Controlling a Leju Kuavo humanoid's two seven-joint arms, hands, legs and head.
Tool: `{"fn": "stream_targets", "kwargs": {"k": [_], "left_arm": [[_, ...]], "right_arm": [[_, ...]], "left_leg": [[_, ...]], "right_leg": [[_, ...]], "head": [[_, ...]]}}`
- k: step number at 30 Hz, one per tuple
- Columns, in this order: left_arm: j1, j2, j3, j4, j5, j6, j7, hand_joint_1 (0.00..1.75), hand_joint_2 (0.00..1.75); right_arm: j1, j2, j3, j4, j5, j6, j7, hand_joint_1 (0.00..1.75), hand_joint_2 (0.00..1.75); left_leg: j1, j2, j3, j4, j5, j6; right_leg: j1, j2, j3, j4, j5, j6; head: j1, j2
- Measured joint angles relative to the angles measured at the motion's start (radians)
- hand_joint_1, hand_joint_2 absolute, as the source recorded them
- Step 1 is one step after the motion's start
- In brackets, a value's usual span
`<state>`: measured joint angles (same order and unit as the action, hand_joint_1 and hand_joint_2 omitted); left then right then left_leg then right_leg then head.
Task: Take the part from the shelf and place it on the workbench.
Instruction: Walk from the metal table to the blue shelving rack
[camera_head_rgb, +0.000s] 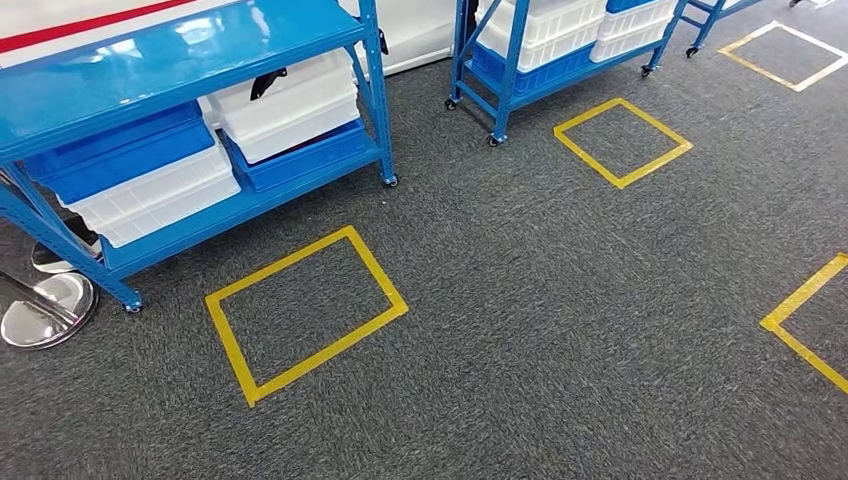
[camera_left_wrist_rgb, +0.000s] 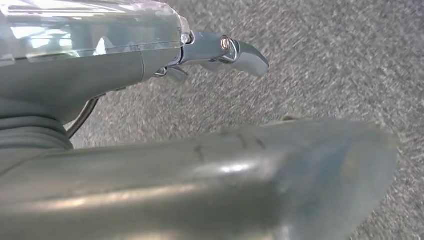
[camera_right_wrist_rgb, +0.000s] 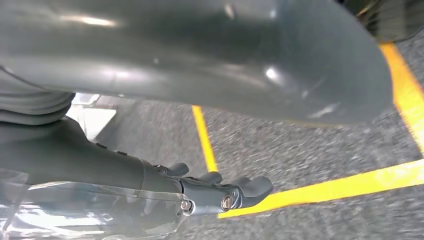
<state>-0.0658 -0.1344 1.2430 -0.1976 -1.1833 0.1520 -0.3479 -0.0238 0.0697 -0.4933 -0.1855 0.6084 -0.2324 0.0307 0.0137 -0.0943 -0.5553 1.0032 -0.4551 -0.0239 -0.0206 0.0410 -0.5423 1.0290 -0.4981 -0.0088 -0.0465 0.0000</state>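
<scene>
Approach step: both robot hands, left (camera_left_wrist_rgb: 220, 52) and right (camera_right_wrist_rgb: 220, 192), hang released above grey carpet (camera_head_rgb: 560, 300). The part presumably lies in a bin on the blue steel shelf (camera_head_rgb: 180, 60), unidentifiable from here; next, walk closer.

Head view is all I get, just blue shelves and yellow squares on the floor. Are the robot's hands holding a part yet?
Observer: No. The left hand holds nothing; its fingers reach out over grey carpet.
Operator: And the other one?
Observer: The right hand holds nothing either, fingers apart.
Operator: What's by it?
Observer: Yellow tape lines on the floor, running behind its fingers.
</scene>
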Motion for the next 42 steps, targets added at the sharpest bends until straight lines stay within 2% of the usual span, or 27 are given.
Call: {"fn": "stream_targets", "kwargs": {"k": [2, 4, 5, 6, 7, 8, 9, 11, 13, 15, 17, 20, 21, 22, 23, 24, 26, 28, 30, 31, 33, 35, 37, 38, 39, 41, 42], "left_arm": [[0.002, 0.001, 0.0, 0.0, 0.0, 0.002, 0.0, 0.0, 0.0], [0.001, 0.0, 0.0, 0.0, 0.001, 0.004, 0.001, 0.0, 0.0], [0.001, 0.0, 0.0, 0.0, 0.001, 0.004, 0.001, 0.0, 0.0], [0.001, 0.0, 0.0, 0.0, 0.002, 0.005, 0.001, 0.0, 0.0], [0.003, 0.0, 0.0, 0.0, 0.003, 0.005, 0.001, 0.0, 0.0], [0.004, 0.0, 0.0, 0.0, 0.004, 0.006, 0.001, 0.0, 0.0], [0.006, 0.0, 0.0, 0.0, 0.005, 0.007, 0.0, 0.0, 0.0], [0.005, 0.0, 0.0, 0.0, 0.006, 0.007, -0.002, 0.0, 0.0], [0.003, 0.0, 0.0, 0.0, 0.006, 0.007, -0.005, 0.0, 0.0], [0.005, 0.0, 0.0, 0.0, 0.006, 0.006, -0.006, 0.0, 0.0], [0.008, -0.001, 0.0, 0.0, 0.006, 0.005, -0.006, 0.0, 0.0], [0.005, -0.002, 0.001, 0.0, 0.006, 0.003, -0.004, 0.0, 0.0], [0.004, -0.002, 0.001, 0.0, 0.006, 0.002, -0.004, 0.0, 0.0], [0.005, -0.003, 0.001, 0.0, 0.006, 0.0, -0.004, 0.0, 0.0], [0.006, -0.003, 0.001, 0.0, 0.006, -0.001, -0.004, 0.0, 0.0], [0.007, -0.003, 0.001, 0.0, 0.006, -0.003, -0.004, 0.0, 0.0], [0.007, -0.005, 0.001, 0.0, 0.006, -0.008, -0.005, 0.0, 0.0], [0.006, -0.005, 0.001, 0.0, 0.007, -0.015, -0.006, 0.0, 0.0], [0.007, -0.005, 0.001, 0.0, 0.008, -0.02, -0.006, 0.0, 0.0], [0.008, -0.005, 0.001, 0.0, 0.009, -0.021, -0.006, 0.0, 0.0], [0.008, -0.005, 0.001, 0.0, 0.009, -0.02, -0.005, 0.0, 0.0], [0.007, -0.005, 0.001, 0.0, 0.009, -0.02, -0.005, 0.0, 0.0], [0.008, -0.006, 0.001, 0.0, 0.009, -0.02, -0.005, 0.0, 0.0], [0.01, -0.006, 0.001, 0.0, 0.009, -0.02, -0.005, 0.0, 0.0], [0.012, -0.005, 0.001, 0.0, 0.01, -0.02, -0.005, 0.0, 0.0], [0.013, -0.004, 0.001, 0.0, 0.011, -0.02, -0.005, 0.0, 0.0], [0.012, -0.004, 0.001, 0.0, 0.011, -0.02, -0.005, 0.0, 0.0]], "right_arm": [[0.001, -0.001, 0.0, 0.0, 0.001, 0.0, 0.0, 0.0, 0.0], [0.003, -0.002, 0.0, 0.0, 0.003, 0.002, -0.001, 0.0, 0.0], [0.005, -0.002, 0.0, 0.0, 0.004, 0.004, -0.001, 0.0, 0.0], [0.006, -0.002, 0.0, 0.0, 0.005, 0.005, -0.001, 0.0, 0.0], [0.006, -0.002, 0.0, 0.0, 0.005, 0.007, -0.001, 0.0, 0.0], [0.005, -0.002, 0.0, 0.0, 0.005, 0.008, -0.002, 0.0, 0.0], [0.005, -0.002, 0.0, 0.0, 0.006, 0.009, -0.002, 0.0, 0.0], [0.005, -0.002, 0.0, 0.0, 0.007, 0.01, -0.002, 0.0, 0.0], [0.004, -0.002, 0.0, 0.0, 0.008, 0.01, -0.002, 0.0, 0.0], [0.002, -0.002, 0.0, 0.0, 0.011, 0.01, -0.002, 0.0, 0.0], [0.002, -0.004, 0.0, 0.0, 0.016, 0.009, -0.002, 0.0, 0.0], [0.006, -0.006, 0.0, 0.0, 0.021, 0.01, -0.002, 0.0, 0.0], [0.007, -0.006, 0.0, 0.001, 0.021, 0.01, -0.002, 0.0, 0.0], [0.008, -0.006, 0.0, 0.001, 0.022, 0.01, -0.002, 0.0, 0.0], [0.008, -0.007, 0.0, 0.001, 0.023, 0.011, -0.001, 0.0, 0.0], [0.008, -0.007, 0.0, 0.001, 0.024, 0.011, 0.0, 0.0, 0.0], [0.009, -0.009, 0.0, 0.001, 0.031, 0.012, 0.005, 0.0, 0.0], [0.009, -0.009, 0.0, 0.002, 0.04, 0.012, 0.011, 0.0, 0.0], [0.005, -0.009, 0.001, 0.002, 0.05, 0.012, 0.016, 0.0, 0.0], [0.004, -0.009, 0.002, 0.002, 0.053, 0.011, 0.018, 0.0, 0.0], [0.006, -0.01, 0.002, 0.002, 0.057, 0.007, 0.02, 0.0, 0.0], [0.01, -0.011, 0.002, 0.002, 0.057, 0.003, 0.021, 0.0, 0.0], [0.012, -0.012, 0.002, 0.002, 0.054, -0.001, 0.021, 0.0, 0.0], [0.011, -0.012, 0.002, 0.002, 0.051, -0.003, 0.021, 0.0, 0.0], [0.01, -0.012, 0.002, 0.002, 0.048, -0.004, 0.021, 0.0, 0.0], [0.008, -0.011, 0.002, 0.002, 0.044, -0.004, 0.021, 0.0, 0.0], [0.007, -0.011, 0.001, 0.002, 0.042, -0.004, 0.02, 0.0, 0.0]], "left_leg": [[0.001, 0.027, -0.017, 0.033, -0.024, -0.008], [0.001, 0.069, -0.067, 0.145, -0.089, -0.012], [0.001, 0.079, -0.098, 0.216, -0.122, -0.015], [0.002, 0.083, -0.121, 0.271, -0.142, -0.016], [0.001, 0.085, -0.128, 0.292, -0.143, -0.015], [0.0, 0.088, -0.113, 0.271, -0.125, -0.013], [-0.002, 0.096, -0.08, 0.211, -0.092, -0.007], [-0.012, 0.14, -0.005, 0.067, -0.038, 0.01], [-0.022, 0.168, 0.024, 0.002, -0.025, 0.022], [-0.022, 0.149, 0.023, -0.006, -0.02, 0.029], [-0.016, 0.129, 0.028, -0.019, -0.008, 0.038], [-0.01, 0.1, 0.024, -0.027, 0.004, 0.048], [-0.009, 0.088, 0.022, -0.026, 0.005, 0.049], [-0.009, 0.076, 0.021, -0.024, 0.005, 0.048], [-0.007, 0.064, 0.021, -0.022, 0.005, 0.046], [-0.005, 0.051, 0.021, -0.017, 0.003, 0.043], [-0.002, 0.028, 0.016, -0.002, -0.005, 0.03], [-0.002, 0.011, 0.007, 0.008, -0.011, 0.015], [0.0, -0.003, 0.002, 0.008, -0.01, 0.002], [0.002, 0.003, 0.0, 0.011, -0.011, -0.004], [0.002, 0.04, -0.023, 0.06, -0.041, -0.013], [0.001, 0.079, -0.087, 0.188, -0.104, -0.018], [0.002, 0.086, -0.146, 0.301, -0.138, -0.021], [0.002, 0.087, -0.148, 0.305, -0.126, -0.019], [0.001, 0.088, -0.129, 0.266, -0.097, -0.014], [-0.007, 0.097, -0.057, 0.123, -0.033, 0.005], [-0.012, 0.103, -0.028, 0.065, -0.018, 0.014]], "right_leg": [[-0.001, -0.021, 0.0, -0.006, 0.005, -0.016], [0.003, -0.044, -0.002, -0.008, 0.006, -0.026], [0.006, -0.056, -0.004, -0.008, 0.005, -0.028], [0.009, -0.068, -0.005, -0.007, 0.005, -0.029], [0.012, -0.079, -0.005, -0.007, 0.004, -0.03], [0.014, -0.09, -0.004, -0.007, 0.004, -0.031], [0.017, -0.1, -0.002, -0.006, 0.003, -0.031], [0.021, -0.118, 0.003, -0.006, 0.0, -0.028], [0.024, -0.134, 0.005, -0.005, -0.002, -0.021], [0.025, -0.151, 0.008, -0.007, -0.003, -0.011], [0.024, -0.129, 0.004, 0.014, -0.022, 0.0], [0.013, -0.055, -0.069, 0.174, -0.114, 0.011], [0.01, -0.047, -0.097, 0.231, -0.136, 0.015], [0.006, -0.045, -0.112, 0.261, -0.139, 0.018], [0.003, -0.043, -0.11, 0.253, -0.12, 0.022], [-0.001, -0.04, -0.09, 0.21, -0.086, 0.025], [-0.009, -0.009, -0.033, 0.081, -0.022, 0.03], [-0.01, 0.015, -0.005, 0.015, -0.005, 0.026], [-0.007, 0.005, -0.004, 0.013, -0.007, 0.014], [-0.006, -0.004, -0.003, 0.011, -0.005, 0.006], [-0.007, -0.026, 0.0, 0.005, -0.004, -0.008], [-0.003, -0.048, 0.0, 0.004, -0.007, -0.017], [0.002, -0.065, 0.001, 0.005, -0.012, -0.021], [0.004, -0.07, 0.004, 0.005, -0.015, -0.021], [0.006, -0.074, 0.008, 0.005, -0.018, -0.02], [0.009, -0.082, 0.019, 0.004, -0.025, -0.016], [0.01, -0.084, 0.023, 0.004, -0.029, -0.013]], "head": [[0.0, 0.0], [0.0, 0.0], [0.0, 0.0], [0.0, 0.0], [0.0, 0.0], [0.0, 0.0], [0.0, 0.0], [0.0, 0.0], [0.0, 0.0], [0.0, 0.0], [0.0, 0.0], [0.001, 0.0], [0.001, 0.0], [0.001, 0.0], [0.001, 0.0], [0.001, 0.0], [0.001, 0.0], [0.001, 0.0], [0.001, 0.0], [0.001, 0.0], [0.0, 0.0], [0.0, 0.0], [0.0, 0.0], [0.0, 0.0], [0.0, 0.0], [0.0, 0.0], [0.0, 0.0]]}}
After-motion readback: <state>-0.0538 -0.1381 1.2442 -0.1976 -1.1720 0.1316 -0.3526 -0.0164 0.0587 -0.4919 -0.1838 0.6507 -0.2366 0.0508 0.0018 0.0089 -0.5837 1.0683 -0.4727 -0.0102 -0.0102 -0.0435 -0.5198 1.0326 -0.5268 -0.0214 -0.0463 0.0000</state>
